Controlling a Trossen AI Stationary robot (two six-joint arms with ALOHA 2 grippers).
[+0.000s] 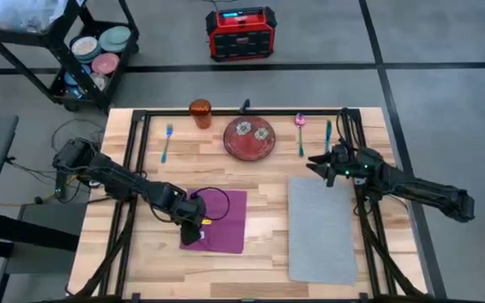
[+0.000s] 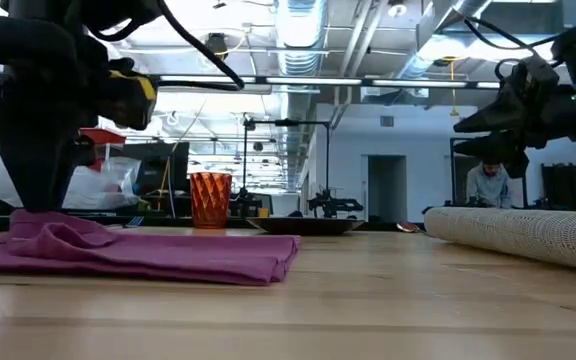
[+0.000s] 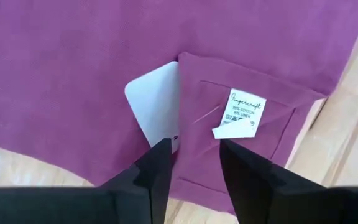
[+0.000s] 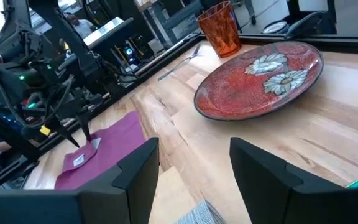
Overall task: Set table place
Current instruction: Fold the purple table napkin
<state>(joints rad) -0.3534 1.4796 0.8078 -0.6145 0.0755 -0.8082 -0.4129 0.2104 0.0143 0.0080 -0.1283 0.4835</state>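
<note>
The purple napkin [image 1: 221, 223] lies on the table [image 1: 259, 252] at the near left, with one corner [image 3: 241, 118] turned over so its white label shows. A white flat piece [image 3: 157, 115] lies beside that corner. My left gripper [image 3: 194, 165] points down at it, open, one finger on each side of the corner's edge. The grey placemat [image 1: 321, 227] lies at the near right. My right gripper [image 1: 322, 164] hangs open above its far left corner, holding nothing. The red plate [image 1: 249, 139], orange cup [image 1: 200, 112], blue fork [image 1: 167, 141], pink spoon [image 1: 300, 130] and teal utensil [image 1: 327, 135] lie along the far edge. My left gripper stands with its fingertips [image 3: 160, 165] low over the napkin's turned-over corner, coming from above. The cloth between the fingers rises in a loose fold. Whether the fingertips touch it, I cannot tell.
A black cart [image 1: 99, 50] with dishes stands beyond the far left corner, and a red box [image 1: 241, 34] sits on the floor behind the table. A black cable [image 1: 217, 198] loops over the napkin. Bare wood [image 1: 268, 210] lies between napkin and placemat.
</note>
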